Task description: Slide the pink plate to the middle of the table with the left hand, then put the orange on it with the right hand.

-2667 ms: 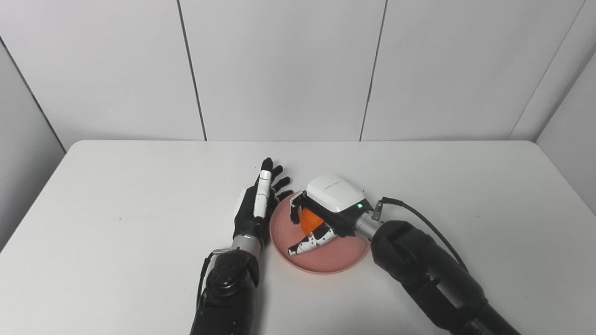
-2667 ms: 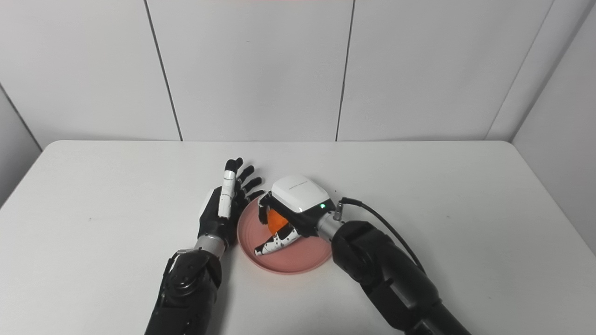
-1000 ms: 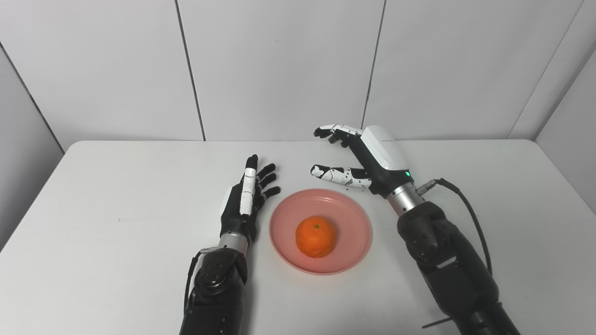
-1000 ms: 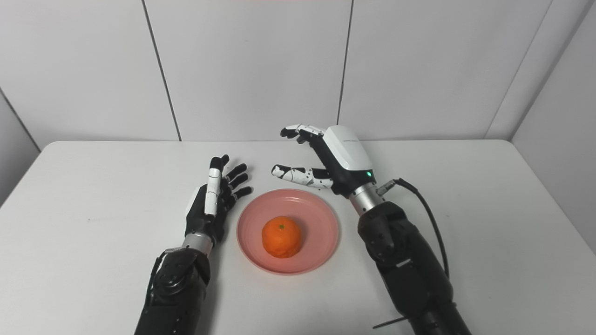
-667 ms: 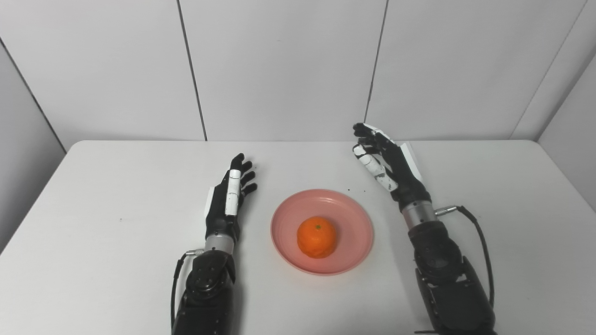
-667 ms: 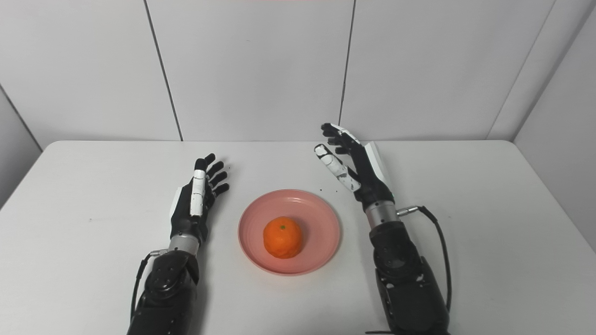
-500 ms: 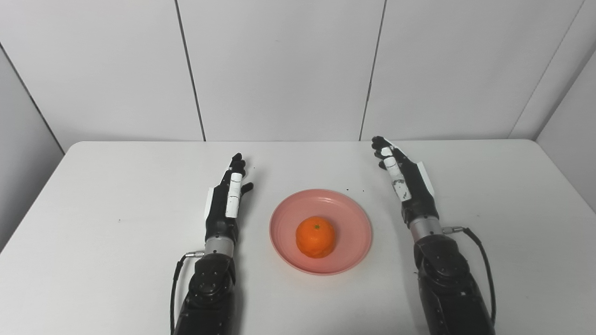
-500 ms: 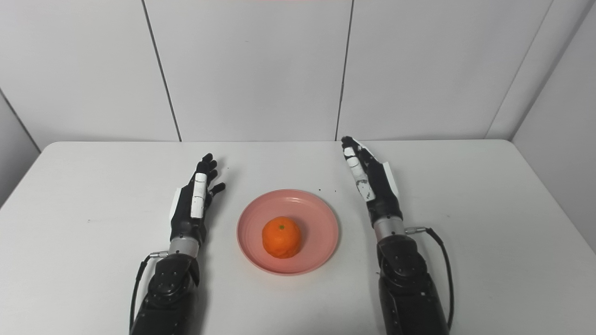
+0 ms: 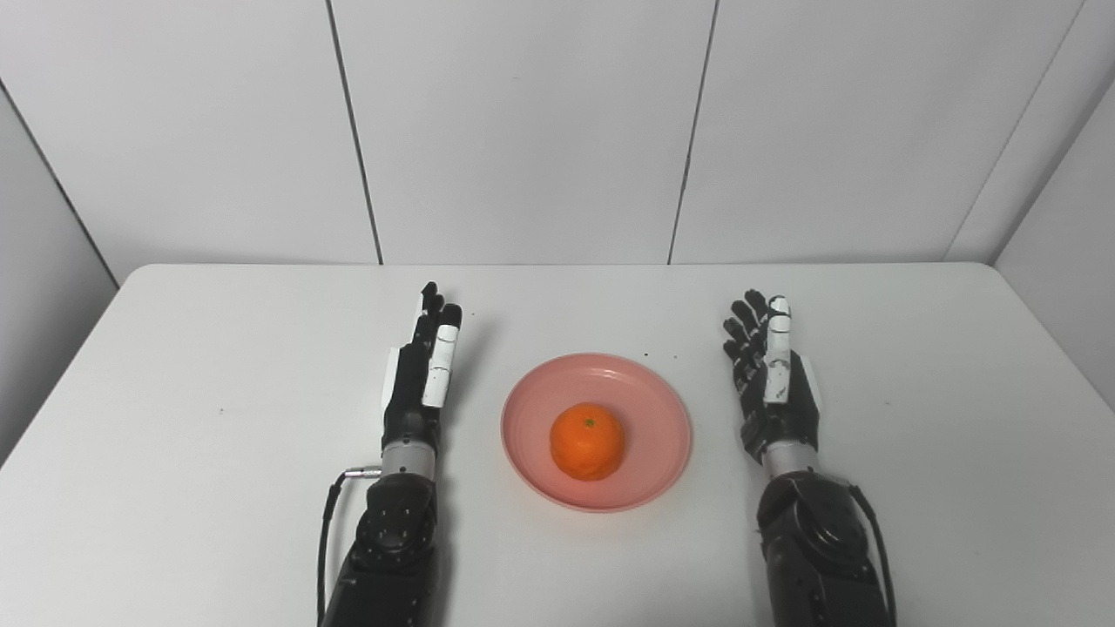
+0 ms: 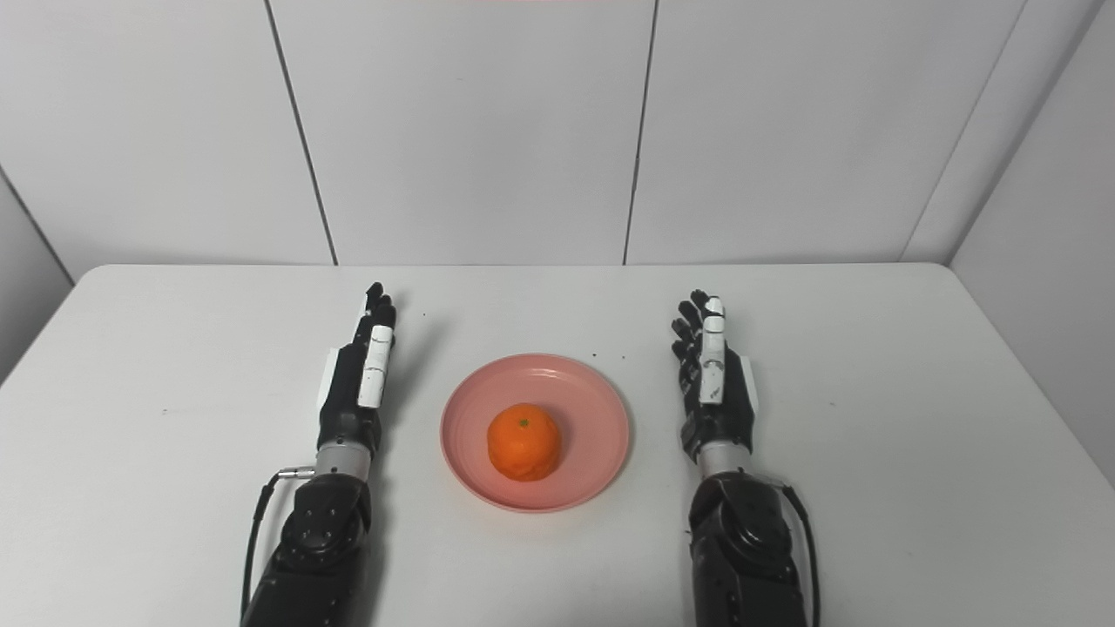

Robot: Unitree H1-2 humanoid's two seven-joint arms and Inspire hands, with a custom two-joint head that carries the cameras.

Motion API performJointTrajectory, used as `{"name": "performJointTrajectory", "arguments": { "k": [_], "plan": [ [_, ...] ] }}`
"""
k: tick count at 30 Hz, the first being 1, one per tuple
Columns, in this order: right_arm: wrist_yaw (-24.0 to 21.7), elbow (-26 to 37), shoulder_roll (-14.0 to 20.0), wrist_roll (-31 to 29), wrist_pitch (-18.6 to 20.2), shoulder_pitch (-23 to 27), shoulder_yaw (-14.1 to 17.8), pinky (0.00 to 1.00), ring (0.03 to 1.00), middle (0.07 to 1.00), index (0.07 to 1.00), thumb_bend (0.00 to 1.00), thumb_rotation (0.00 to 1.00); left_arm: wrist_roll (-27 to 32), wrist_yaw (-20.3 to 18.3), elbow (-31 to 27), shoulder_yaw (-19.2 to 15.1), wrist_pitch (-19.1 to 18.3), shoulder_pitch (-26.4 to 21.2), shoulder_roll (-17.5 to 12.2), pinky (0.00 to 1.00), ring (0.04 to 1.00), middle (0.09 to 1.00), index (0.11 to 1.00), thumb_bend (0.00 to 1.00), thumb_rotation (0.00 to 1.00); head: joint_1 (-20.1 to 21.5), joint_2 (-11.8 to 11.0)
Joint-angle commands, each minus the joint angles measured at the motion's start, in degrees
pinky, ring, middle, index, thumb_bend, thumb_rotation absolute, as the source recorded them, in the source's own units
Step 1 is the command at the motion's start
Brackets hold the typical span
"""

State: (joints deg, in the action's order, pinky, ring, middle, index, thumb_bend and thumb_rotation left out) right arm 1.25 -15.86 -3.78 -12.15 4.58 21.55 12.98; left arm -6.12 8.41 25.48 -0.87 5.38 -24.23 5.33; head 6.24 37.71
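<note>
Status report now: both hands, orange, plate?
Left hand open, right hand open, both clear of plate. Round orange fruit sits on pink round plate, mid-table. Nothing in the way.

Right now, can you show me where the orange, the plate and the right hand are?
orange (image 9: pixel 587 441), left eye view, on the middle of its peel.
plate (image 9: pixel 659 416), left eye view, on its bare pink rim, right of the fruit.
right hand (image 9: pixel 774 392), left eye view, on the palm's middle.
</note>
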Motion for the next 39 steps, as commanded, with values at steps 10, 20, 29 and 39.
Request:
{"name": "performJointTrajectory", "arguments": {
  "k": [10, 20, 29, 39],
  "plan": [
    [2.21, -2.88, -1.38, -1.68, 1.85, -2.1, 0.56, 1.0, 0.945, 0.945, 0.953, 0.85, 1.0, 0.16, 1.12, -0.99, -0.7, -4.94, 0.98, -0.09, 1.0, 1.0, 1.0, 1.0, 0.82, 1.0, 0.15, 0.11],
    [2.41, -2.12, -0.84, -1.26, 2.2, -2.26, 0.22, 1.0, 0.942, 0.934, 0.932, 0.85, 1.0, 1.21, 0.74, -1.25, -1.06, -4.79, 1.19, 0.45, 1.0, 1.0, 1.0, 1.0, 0.83, 1.0, 0.13, 0.21],
    [0.79, -1.33, 0.35, -0.49, 1.35, -3.36, -1.63, 1.0, 0.939, 0.931, 0.933, 0.86, 1.0, 2.46, -0.06, -6.91, -0.58, -6.27, 2.79, 1.24, 1.0, 1.0, 1.0, 1.0, 0.8, 1.0, 0.16, 0.41],
    [-0.85, 2.51, 0.52, -1.54, 0.92, -6.16, -3.35, 1.0, 0.938, 0.929, 0.919, 0.87, 1.0, 3.93, -1.61, -16.43, 0.98, -10.16, 5.67, 2.07, 1.0, 1.0, 1.0, 1.0, 0.84, 1.0, 0.31, 0.78]
  ]
}}
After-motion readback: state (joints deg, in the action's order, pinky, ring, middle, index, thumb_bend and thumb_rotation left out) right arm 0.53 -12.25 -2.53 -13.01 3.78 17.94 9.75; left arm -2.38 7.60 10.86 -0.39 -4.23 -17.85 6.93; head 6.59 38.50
